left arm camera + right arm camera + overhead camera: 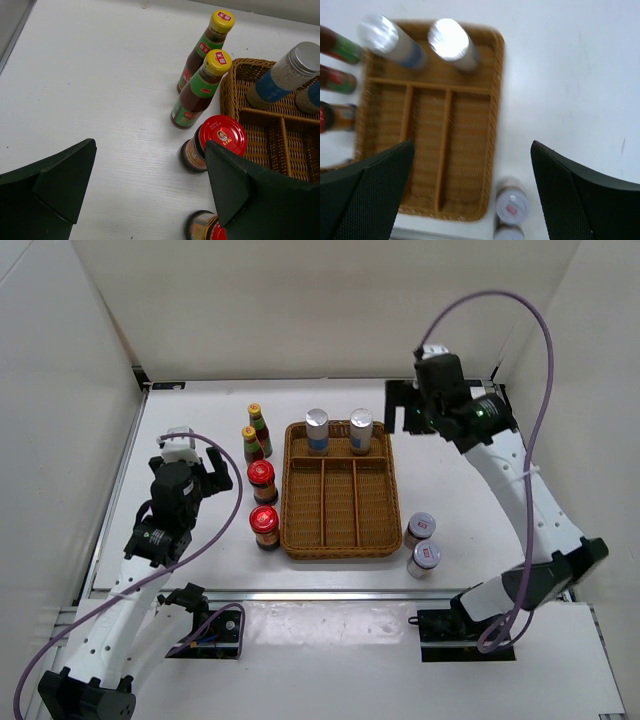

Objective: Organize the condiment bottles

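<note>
The left arm (pixel 140 550) rose from 7 o'clock toward 9 o'clock, its wrist tipped down; the left hand (pixel 150 145) stood spread wide, holding nothing. The right arm (pixel 520 480) arched from 5 o'clock up to 1 o'clock, and the right hand (pixel 472 144) gaped wide, empty, facing down.

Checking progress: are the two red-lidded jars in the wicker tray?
No, both red-lidded jars stand on the table, left of the wicker tray.

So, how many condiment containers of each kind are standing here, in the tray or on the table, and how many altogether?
Tall silver-capped blue-white bottles: 2
Short white-lidded jars: 2
Red-lidded dark jars: 2
Slim yellow-capped sauce bottles: 2
Total: 8
</note>
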`<state>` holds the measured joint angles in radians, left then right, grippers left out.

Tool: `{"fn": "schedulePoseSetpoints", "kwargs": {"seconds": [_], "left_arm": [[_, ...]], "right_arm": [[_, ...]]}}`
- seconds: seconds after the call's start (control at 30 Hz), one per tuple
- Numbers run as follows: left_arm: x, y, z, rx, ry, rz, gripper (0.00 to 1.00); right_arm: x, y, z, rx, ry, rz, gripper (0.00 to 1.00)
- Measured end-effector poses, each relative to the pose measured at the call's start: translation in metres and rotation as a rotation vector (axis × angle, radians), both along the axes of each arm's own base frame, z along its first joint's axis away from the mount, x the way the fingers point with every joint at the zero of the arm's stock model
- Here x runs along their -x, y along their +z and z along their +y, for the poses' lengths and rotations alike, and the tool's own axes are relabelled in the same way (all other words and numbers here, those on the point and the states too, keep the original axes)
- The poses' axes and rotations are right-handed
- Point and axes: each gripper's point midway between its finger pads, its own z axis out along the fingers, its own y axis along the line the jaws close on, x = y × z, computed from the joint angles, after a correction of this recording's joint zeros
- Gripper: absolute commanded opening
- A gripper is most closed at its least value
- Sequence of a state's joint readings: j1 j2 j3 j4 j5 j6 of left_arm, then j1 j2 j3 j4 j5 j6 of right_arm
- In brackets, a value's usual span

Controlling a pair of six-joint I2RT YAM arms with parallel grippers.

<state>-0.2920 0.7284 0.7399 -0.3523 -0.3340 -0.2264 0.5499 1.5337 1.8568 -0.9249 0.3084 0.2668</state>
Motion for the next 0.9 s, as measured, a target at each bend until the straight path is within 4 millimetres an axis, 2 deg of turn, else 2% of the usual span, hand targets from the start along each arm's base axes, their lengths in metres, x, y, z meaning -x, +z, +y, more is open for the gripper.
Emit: {"fn": "schedulePoseSetpoints", "kwargs": {"seconds": [0.07,0.13,0.2,0.27,0.3,0.4,0.6,0.77,0.9], "left_arm": [[0.0,0.001,0.0,0.001,0.0,-0.003,1.0],[0.0,0.001,0.0,0.001,0.001,-0.004,1.0],[0.0,0.001,0.0,0.001,0.001,-0.003,1.0],[0.0,0.001,0.0,0.001,0.001,-0.004,1.0],[0.0,0.001,0.0,0.001,0.001,-0.004,1.0],[0.0,0.001,0.0,0.001,0.001,-0.003,1.0],[0.0,0.001,0.0,0.001,0.001,-0.003,1.0],[0.0,0.001,0.0,0.001,0.001,-0.004,1.0],[0.0,0.001,0.0,0.001,0.001,-0.003,1.0]], "right_arm": [[0.018,-0.033,-0.025,-0.002,-0.065,0.093,1.0],[0.036,-0.083,-0.039,0.013,-0.113,0.215,1.0],[0.061,-0.147,-0.049,0.066,-0.153,0.39,1.0],[0.089,-0.195,-0.061,0.126,-0.192,0.541,1.0],[0.101,-0.209,-0.066,0.145,-0.212,0.595,1.0],[0.116,-0.222,-0.074,0.145,-0.264,0.645,1.0],[0.105,-0.217,-0.082,0.032,-0.336,0.609,1.0],[0.107,-0.237,-0.085,-0.016,-0.358,0.656,1.0],[0.114,-0.254,-0.086,-0.039,-0.373,0.709,0.94]]}}
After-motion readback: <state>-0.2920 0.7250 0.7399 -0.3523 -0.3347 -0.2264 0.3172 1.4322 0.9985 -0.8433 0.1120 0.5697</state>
